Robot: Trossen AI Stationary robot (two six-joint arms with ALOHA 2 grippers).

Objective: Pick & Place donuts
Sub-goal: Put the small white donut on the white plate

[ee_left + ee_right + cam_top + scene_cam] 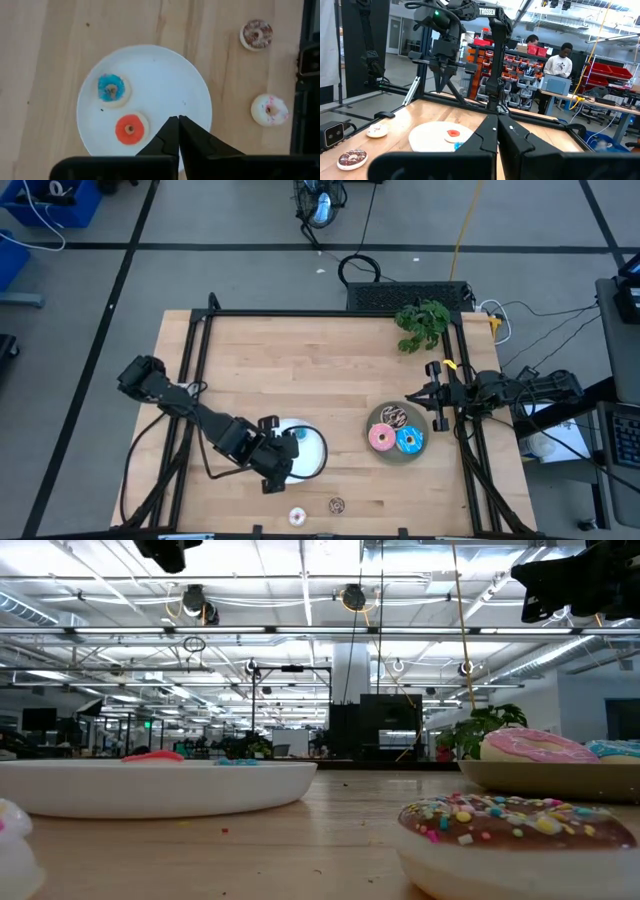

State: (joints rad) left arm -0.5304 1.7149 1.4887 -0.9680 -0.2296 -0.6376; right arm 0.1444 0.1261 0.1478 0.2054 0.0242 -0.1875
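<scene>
While both hands (178,120) (497,117) closed, empty: two minis plated, two loose, three large.

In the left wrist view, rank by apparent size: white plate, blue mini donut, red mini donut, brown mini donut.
1. White plate, by far the largest.
2. Blue mini donut, red mini donut and brown mini donut look about alike; no ranking among them.

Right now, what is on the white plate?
The white plate holds two mini donuts, blue and red. The left gripper, shut above it, covers part of the plate's edge.
</scene>
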